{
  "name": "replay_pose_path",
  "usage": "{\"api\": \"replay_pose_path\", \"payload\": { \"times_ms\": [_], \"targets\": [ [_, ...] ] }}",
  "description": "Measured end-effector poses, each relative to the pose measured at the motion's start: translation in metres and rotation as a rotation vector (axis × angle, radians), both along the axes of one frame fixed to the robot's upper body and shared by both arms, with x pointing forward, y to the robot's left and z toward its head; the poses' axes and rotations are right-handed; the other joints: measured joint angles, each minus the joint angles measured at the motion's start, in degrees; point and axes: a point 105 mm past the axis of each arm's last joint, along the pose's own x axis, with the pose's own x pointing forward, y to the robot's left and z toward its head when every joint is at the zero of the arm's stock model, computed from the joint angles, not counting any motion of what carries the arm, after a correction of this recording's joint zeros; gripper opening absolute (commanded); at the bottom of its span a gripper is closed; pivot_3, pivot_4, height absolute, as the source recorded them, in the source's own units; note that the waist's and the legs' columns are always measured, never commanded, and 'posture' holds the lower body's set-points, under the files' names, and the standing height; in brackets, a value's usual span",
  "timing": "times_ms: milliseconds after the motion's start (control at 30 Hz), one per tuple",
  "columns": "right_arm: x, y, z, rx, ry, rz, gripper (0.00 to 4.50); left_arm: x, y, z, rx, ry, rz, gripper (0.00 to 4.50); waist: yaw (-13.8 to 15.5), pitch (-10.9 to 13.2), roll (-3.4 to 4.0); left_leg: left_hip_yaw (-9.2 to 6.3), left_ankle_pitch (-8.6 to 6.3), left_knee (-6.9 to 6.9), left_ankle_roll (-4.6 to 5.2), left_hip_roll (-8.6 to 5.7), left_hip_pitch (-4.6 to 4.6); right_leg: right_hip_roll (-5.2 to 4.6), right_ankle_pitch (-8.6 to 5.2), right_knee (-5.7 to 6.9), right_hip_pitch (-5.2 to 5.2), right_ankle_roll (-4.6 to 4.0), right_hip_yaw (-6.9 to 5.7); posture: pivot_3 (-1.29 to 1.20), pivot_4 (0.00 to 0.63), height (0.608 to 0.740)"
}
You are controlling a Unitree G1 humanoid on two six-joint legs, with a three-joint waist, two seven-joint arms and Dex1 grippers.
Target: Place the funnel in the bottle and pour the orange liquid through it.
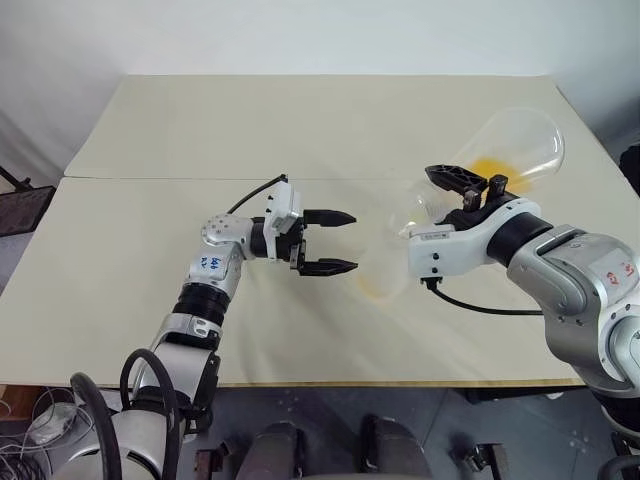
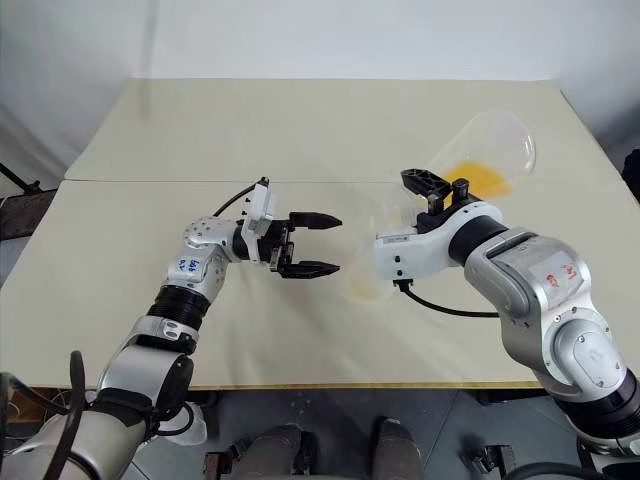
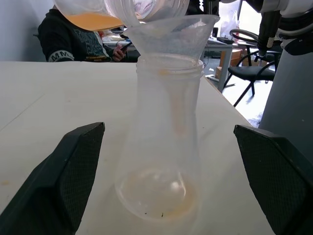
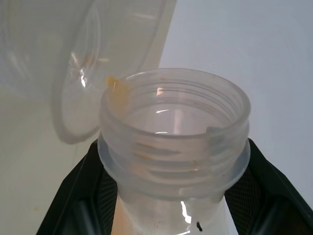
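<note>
The bottle [image 3: 164,147], a clear conical flask, stands on the table with the funnel [image 3: 171,32] seated in its neck. A thin orange film [image 1: 378,288] lies at its base. My left gripper [image 1: 345,241] is open, with both fingertips just short of the bottle and neither touching it. My right gripper [image 1: 472,182] is shut on the neck of a clear round-bellied flask [image 1: 520,145]. That flask is tilted with its mouth [image 4: 173,132] at the funnel's rim. The orange liquid [image 1: 493,168] pools in its belly.
The cream table [image 1: 300,120] has a seam running across its middle and its front edge close below my arms. In the left wrist view a person in dark clothes [image 3: 63,39] sits beyond the table, and a black chair [image 3: 249,68] stands off its side.
</note>
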Motion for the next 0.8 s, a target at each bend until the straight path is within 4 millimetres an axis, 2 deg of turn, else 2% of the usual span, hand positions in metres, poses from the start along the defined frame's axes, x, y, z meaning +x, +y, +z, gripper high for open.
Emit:
{"api": "replay_pose_path", "payload": {
  "times_ms": [800],
  "targets": [
    [-0.0007, -0.0005, 0.0055, -0.083, -0.051, 0.021, 2.46, 0.0001, -0.0005, 0.0, -0.001, 0.0, -0.001, 4.5, 0.0, 0.0, 0.0, 0.0, 0.0, 0.0, 0.0, 0.0, 0.0, 0.0, 0.0, 0.01, 0.0, 0.0, 0.0, 0.0, 0.15, 0.74]
  ]
}}
